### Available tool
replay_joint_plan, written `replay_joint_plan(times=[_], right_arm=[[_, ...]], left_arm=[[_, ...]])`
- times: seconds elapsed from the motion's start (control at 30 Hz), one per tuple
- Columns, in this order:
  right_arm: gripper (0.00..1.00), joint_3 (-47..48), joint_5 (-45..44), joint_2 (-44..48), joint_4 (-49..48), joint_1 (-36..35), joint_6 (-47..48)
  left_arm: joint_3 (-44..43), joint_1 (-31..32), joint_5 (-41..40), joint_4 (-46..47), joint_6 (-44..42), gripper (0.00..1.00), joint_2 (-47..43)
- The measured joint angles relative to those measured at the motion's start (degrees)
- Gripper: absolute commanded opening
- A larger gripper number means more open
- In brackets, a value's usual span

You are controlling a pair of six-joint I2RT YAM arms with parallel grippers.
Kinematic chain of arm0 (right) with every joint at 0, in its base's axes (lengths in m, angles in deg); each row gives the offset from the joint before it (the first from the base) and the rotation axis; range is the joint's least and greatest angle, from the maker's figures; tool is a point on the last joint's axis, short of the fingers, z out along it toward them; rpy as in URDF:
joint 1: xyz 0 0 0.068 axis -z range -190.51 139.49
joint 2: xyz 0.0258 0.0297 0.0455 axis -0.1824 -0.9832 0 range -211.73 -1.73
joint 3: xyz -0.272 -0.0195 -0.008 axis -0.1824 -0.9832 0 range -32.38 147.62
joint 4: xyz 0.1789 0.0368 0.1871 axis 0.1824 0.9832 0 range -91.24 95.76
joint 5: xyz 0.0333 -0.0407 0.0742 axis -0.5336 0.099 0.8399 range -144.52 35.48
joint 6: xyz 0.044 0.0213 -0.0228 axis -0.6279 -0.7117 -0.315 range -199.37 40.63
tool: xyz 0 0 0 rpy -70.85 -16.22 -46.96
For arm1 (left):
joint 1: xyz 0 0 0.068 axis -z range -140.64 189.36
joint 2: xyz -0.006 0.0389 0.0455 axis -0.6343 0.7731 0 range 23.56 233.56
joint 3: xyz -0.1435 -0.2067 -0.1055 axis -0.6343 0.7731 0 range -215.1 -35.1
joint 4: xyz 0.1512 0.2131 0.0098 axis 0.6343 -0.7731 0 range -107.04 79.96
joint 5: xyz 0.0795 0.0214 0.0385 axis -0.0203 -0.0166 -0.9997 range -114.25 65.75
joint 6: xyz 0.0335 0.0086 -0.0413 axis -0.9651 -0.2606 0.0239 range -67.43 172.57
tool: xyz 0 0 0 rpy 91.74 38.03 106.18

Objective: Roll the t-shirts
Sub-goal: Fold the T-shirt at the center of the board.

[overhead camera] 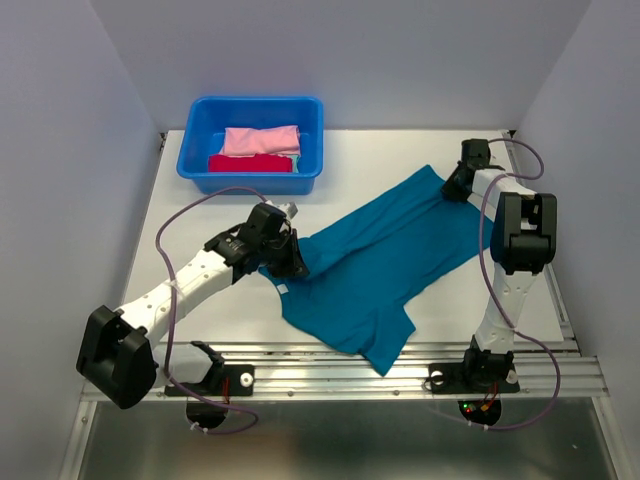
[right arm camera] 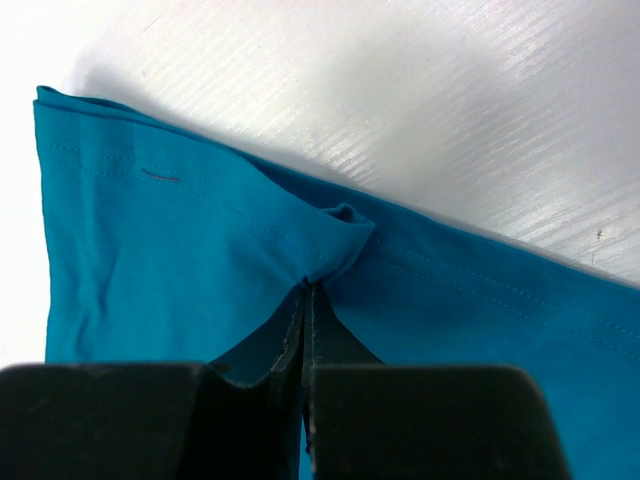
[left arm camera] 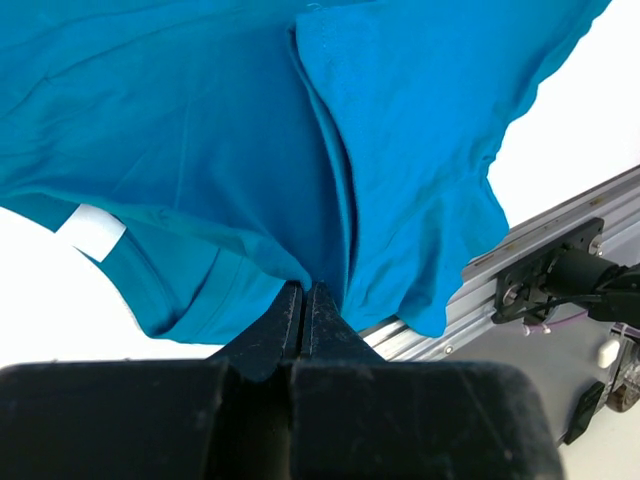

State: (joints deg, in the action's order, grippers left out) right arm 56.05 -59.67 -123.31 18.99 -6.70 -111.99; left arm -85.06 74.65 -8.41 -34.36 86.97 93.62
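A: Teal t-shirt (overhead camera: 385, 265), where?
B: Spread on counter (overhead camera: 200, 305), centre to right, laid diagonal, mostly flat w/ some creases. Reaching front rail (overhead camera: 300, 352) w/ near corner.
A: Left tool (overhead camera: 288, 262)?
B: Clamped together on shirt's left edge, nr the neck; white label (left arm camera: 90, 230) just beside. Fold of cloth pinched btwn jaws, plain in left wrist view.
A: Right tool (overhead camera: 455, 185)?
B: Also closed, gripping hem at far right corner. Small pucker bunched at the tips; rest of hem flat on counter.
A: Why grab opposite ends?
B: Prob. to pull cloth taut & straighten before rolling. Hard to roll neat over wrinkles. Judgement only.
A: Other shirts?
B: Pink bundle (overhead camera: 262, 140) & red bundle (overhead camera: 250, 163) inside blue tub (overhead camera: 198, 150), far left, well apart from teal one. Prob. parked there to keep work area free; can't tell if rolled or just folded.
A: Stage?
B: Early for this one, imo. No roll begun; flattening step.
A: Next?
B: Would need both ends drawn apart evenly, low over counter, then release once flat.
A: Risks?
B: Thin pinch at right, could slip if tugged hard. More than one layer in left grip, maybe; could drag a fold along & skew the shirt.
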Motion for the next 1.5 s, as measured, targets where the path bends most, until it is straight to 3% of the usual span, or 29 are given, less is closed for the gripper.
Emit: replay_joint_plan(times=[1.5], right_arm=[[0.01, -0.02, -2.16, 3.85, -1.27, 0.00, -1.68]], left_arm=[[-4.24, 2.95, 2.80, -2.51, -3.02, 0.00, -0.42]])
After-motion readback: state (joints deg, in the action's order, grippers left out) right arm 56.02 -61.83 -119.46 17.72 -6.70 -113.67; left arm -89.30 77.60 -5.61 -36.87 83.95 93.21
